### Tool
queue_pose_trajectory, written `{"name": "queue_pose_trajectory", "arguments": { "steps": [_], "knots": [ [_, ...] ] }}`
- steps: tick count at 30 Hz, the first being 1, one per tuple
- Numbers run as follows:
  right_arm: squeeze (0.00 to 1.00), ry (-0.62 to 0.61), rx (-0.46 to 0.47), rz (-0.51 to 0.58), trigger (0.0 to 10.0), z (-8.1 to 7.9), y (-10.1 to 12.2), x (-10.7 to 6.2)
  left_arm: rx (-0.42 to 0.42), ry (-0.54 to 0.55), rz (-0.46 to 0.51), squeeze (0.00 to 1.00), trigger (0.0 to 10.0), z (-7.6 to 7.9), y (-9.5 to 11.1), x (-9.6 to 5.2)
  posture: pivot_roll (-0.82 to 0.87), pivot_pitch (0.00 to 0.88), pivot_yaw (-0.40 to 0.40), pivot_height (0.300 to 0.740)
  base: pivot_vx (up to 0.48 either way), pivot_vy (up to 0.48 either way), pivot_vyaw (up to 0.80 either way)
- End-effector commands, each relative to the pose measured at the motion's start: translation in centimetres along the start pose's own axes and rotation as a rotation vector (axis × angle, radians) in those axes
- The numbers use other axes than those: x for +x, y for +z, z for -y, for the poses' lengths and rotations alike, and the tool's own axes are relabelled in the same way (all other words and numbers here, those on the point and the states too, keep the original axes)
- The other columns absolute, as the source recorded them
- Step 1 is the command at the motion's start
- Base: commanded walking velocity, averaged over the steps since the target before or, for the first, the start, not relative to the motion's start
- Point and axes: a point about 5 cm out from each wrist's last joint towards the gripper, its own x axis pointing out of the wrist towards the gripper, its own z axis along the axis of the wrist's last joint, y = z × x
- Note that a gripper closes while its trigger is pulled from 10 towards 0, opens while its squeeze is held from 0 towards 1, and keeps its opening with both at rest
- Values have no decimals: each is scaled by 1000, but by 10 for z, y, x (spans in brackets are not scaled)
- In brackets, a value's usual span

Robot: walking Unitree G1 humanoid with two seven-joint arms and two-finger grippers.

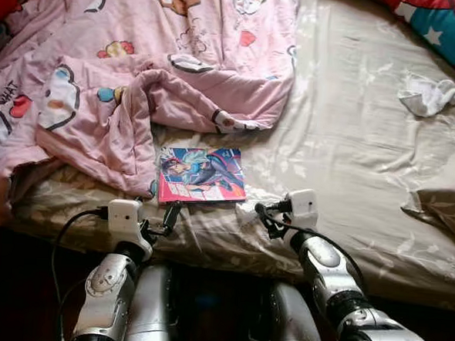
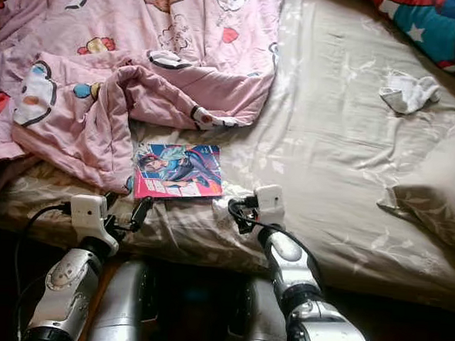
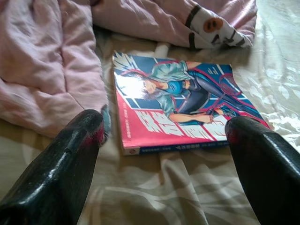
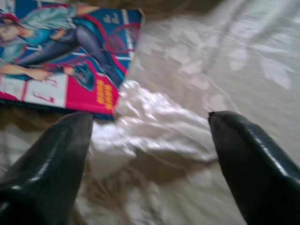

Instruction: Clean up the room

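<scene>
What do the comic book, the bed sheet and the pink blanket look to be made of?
Comic book: paper, with a glossy printed cover that catches the light. Bed sheet: smooth woven fabric, satin-like, with a sheen on its creases and a faint floral pattern. Pink blanket: soft padded cloth, probably a quilted cotton-type comforter, matte, bunched in thick rounded folds.

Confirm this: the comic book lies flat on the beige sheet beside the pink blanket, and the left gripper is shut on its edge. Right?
Not quite. The left gripper is open, short of the comic book, as the left wrist view shows. The book does lie flat on the beige sheet beside the pink blanket.
</scene>
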Motion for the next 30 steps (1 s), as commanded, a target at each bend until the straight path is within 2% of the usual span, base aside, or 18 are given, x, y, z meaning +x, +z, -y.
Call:
{"name": "queue_pose_trajectory", "arguments": {
  "steps": [1,7,8,9,10,14,18,26,28,30],
  "knots": [
    [1000,6,14,-56,10000,-2,-13,-3,-17,7,-26,0,10000,0,-4,-7,178,423,-54,620,0,0,0],
    [1000,-23,-27,-78,10000,-6,-8,2,-11,-7,-6,0,10000,4,6,-11,196,453,-41,620,0,0,0],
    [447,-29,-34,-80,10000,-6,-8,2,-10,-9,-3,0,10000,4,8,-12,202,463,-37,620,0,0,0],
    [90,-40,-36,-86,10000,-5,-8,2,-10,-10,2,0,10000,5,11,-14,208,473,-36,620,0,0,0],
    [0,-53,-37,-92,10000,-3,-8,2,-10,-11,5,0,10000,6,14,-14,212,478,-35,620,0,0,0],
    [0,-92,-36,-109,10000,1,-7,2,-10,-18,13,0,10000,9,19,-15,220,495,-33,620,0,0,0],
    [0,-86,-41,-98,10000,2,-2,4,-5,-35,18,0,10000,16,25,-19,228,521,-37,620,0,0,0],
    [0,-65,-60,-85,10000,1,6,7,-9,-29,25,0,10000,20,37,-27,250,559,-48,620,0,0,0],
    [0,-83,-47,-90,10000,1,6,8,-10,-26,21,0,10000,20,39,-28,249,563,-50,620,0,0,0],
    [0,-99,15,-95,10000,1,6,9,-10,-25,17,0,10000,21,39,-31,248,568,-52,620,0,0,0]
  ]
}}
